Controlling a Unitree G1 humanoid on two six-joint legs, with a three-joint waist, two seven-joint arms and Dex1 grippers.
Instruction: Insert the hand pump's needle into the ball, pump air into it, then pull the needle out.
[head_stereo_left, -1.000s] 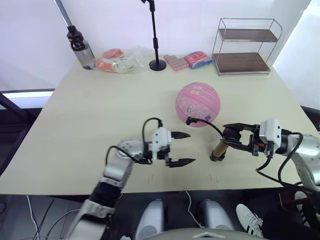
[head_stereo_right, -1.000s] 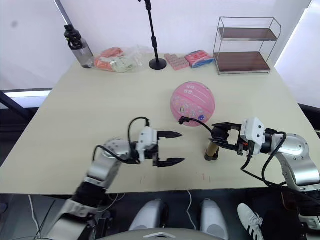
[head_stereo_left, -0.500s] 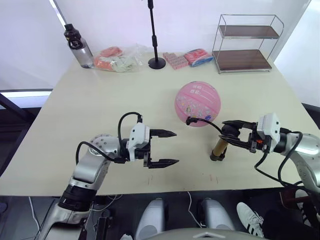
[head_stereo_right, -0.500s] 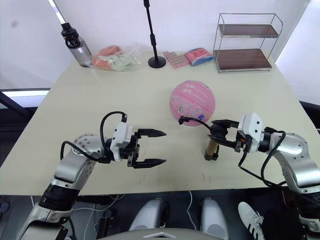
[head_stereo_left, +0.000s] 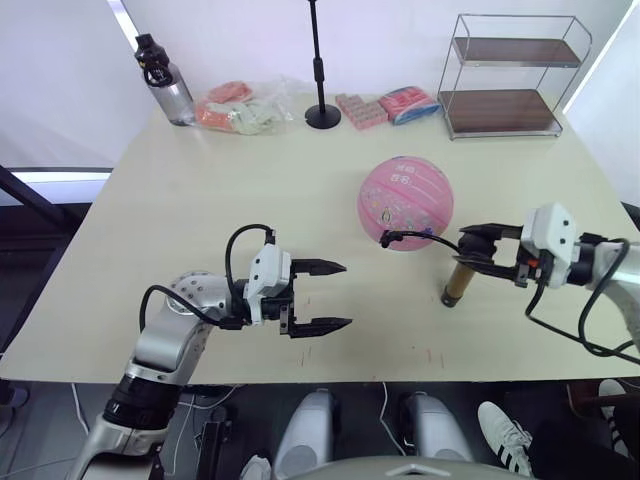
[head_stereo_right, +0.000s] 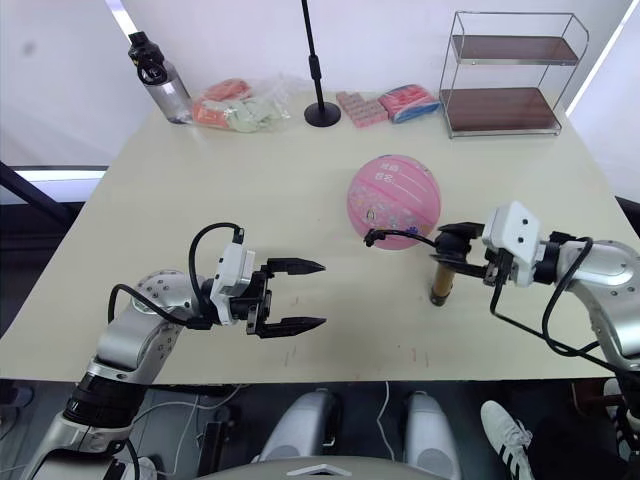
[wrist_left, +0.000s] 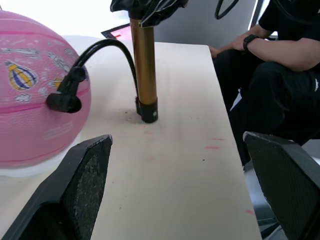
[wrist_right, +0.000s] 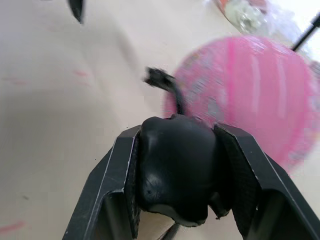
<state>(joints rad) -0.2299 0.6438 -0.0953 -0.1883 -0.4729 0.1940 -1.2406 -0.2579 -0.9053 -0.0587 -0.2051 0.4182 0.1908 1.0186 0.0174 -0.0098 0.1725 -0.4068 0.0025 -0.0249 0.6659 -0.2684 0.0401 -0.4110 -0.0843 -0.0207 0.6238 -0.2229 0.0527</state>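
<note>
The pink ball (head_stereo_left: 405, 202) rests on the beige table (head_stereo_left: 200, 200), right of centre. Just to its right the bronze hand pump (head_stereo_left: 458, 282) stands upright on its black foot. My right gripper (head_stereo_left: 472, 247) is shut on the pump's black handle (wrist_right: 175, 170). The thin black hose (wrist_left: 107, 47) arcs from the pump top to a black fitting (head_stereo_left: 386, 240) at the ball's lower left side. The needle pin itself is too small to see. My left gripper (head_stereo_left: 338, 295) hovers open and holds nothing, left of the ball and nearer the table's front edge.
Along the far edge stand a dark-capped bottle (head_stereo_left: 162, 78), snack packets (head_stereo_left: 240, 105), the black stand pole's base (head_stereo_left: 322, 118) and a wire shelf rack (head_stereo_left: 515, 75). A person in dark clothes (wrist_left: 280, 65) sits beyond the table's front edge, near its right corner.
The camera has shifted. My left gripper has drawn back to the left, away from the ball, still open. My right gripper keeps its hold on the upright pump.
</note>
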